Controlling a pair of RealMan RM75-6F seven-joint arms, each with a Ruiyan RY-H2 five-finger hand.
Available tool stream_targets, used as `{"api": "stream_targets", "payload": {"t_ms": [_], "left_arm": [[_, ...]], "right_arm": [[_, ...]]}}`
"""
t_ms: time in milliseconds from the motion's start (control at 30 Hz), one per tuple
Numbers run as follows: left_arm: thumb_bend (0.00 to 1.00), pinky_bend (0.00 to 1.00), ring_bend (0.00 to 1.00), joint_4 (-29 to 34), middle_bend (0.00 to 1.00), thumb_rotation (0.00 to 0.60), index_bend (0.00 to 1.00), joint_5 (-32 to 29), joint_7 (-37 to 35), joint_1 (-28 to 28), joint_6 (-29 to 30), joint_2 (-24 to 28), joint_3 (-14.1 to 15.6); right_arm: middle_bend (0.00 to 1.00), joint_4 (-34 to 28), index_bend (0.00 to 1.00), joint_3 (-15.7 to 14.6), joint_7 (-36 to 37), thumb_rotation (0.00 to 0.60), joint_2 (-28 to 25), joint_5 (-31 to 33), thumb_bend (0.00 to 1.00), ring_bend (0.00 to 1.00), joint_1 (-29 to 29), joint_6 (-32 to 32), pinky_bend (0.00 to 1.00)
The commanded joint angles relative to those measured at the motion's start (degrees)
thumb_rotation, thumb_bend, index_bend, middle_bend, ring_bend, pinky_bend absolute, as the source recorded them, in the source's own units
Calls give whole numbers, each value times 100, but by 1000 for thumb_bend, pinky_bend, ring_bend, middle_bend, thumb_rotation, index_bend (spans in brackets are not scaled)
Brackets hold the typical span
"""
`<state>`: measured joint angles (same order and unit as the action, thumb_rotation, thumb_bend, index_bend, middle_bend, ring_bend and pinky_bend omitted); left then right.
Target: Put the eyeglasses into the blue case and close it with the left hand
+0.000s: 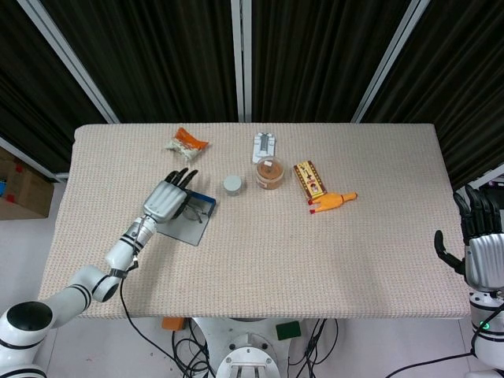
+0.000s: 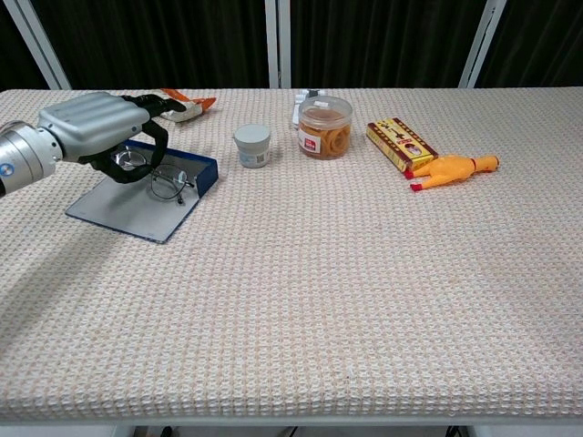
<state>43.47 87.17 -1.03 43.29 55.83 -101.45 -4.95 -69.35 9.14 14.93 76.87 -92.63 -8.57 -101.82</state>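
The blue case (image 2: pixel 199 170) lies open at the table's left, its grey inner panel (image 2: pixel 123 209) flat toward me. My left hand (image 2: pixel 96 125) hovers low over the case's back part and pinches the thin-framed eyeglasses (image 2: pixel 169 184). One lens shows right of the hand, just inside the blue wall; the other is half hidden under the fingers. From the head view, the left hand (image 1: pixel 167 200) covers the case's (image 1: pixel 191 227) left half, and the eyeglasses (image 1: pixel 192 211) poke out to its right. My right hand (image 1: pixel 480 245) hangs off the table's right edge, fingers apart and empty.
Behind the case lies an orange-and-white snack packet (image 2: pixel 178 103). A small white jar (image 2: pixel 252 145), a clear tub of rings (image 2: pixel 325 127), a yellow box (image 2: pixel 401 144) and a rubber chicken (image 2: pixel 453 169) line the back middle. A white item (image 1: pixel 264 146) sits behind the tub.
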Motion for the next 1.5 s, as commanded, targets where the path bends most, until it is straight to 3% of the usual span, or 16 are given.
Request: {"api": "stream_targets", "payload": {"t_ms": [33,200,367,533,667,800,967,1033,1100,1267,1500], "left_arm": [[466,160,0,-140,0,600,668,-57,17,57,-46,-88,-24],[466,160,0,-296,0,600,643,-108,86,94,-18,-178,-49],[449,159,0,-278,0,600,437,-98,104,58,32,-116,16],[428,159,0,-226,0,600,325,-139,178,-5,182,-81,-2],[428,159,0,-88,0,600,323,-150,247,-74,276,-6,25],[430,159,0,258,0,600,458,-157,131,-223,465,159,55],[468,153,0,632,0,599,496,-52,121,-361,533,416,238],[478,149,0,715,0,558,494,-53,128,-374,472,461,278],[482,145,0,756,0,462,476,-72,119,-374,425,471,281],[487,137,0,618,0,328,399,-126,113,-327,310,370,246],[488,136,0,452,0,288,395,-186,178,-223,25,266,247]], "right_arm": [[0,28,0,21,-3,600,1,18,529,0,14,-33,0],[0,52,0,17,15,600,3,39,538,0,23,-12,0],[0,52,0,7,15,600,-1,31,543,0,12,15,0],[0,36,0,-6,-9,600,1,5,545,0,-4,32,0],[0,13,0,-16,-29,600,-4,-16,546,0,-5,26,0],[0,-2,0,-11,-39,600,-11,-7,546,0,0,22,0],[0,25,0,-6,-21,600,7,9,547,0,-6,39,0],[0,40,0,-13,-16,600,28,6,546,0,-9,47,0],[0,57,0,-20,-18,600,43,0,546,0,-8,43,0],[0,54,0,-3,-19,600,29,12,546,0,1,18,0],[0,54,0,15,1,600,1,47,546,0,19,10,0]]}}
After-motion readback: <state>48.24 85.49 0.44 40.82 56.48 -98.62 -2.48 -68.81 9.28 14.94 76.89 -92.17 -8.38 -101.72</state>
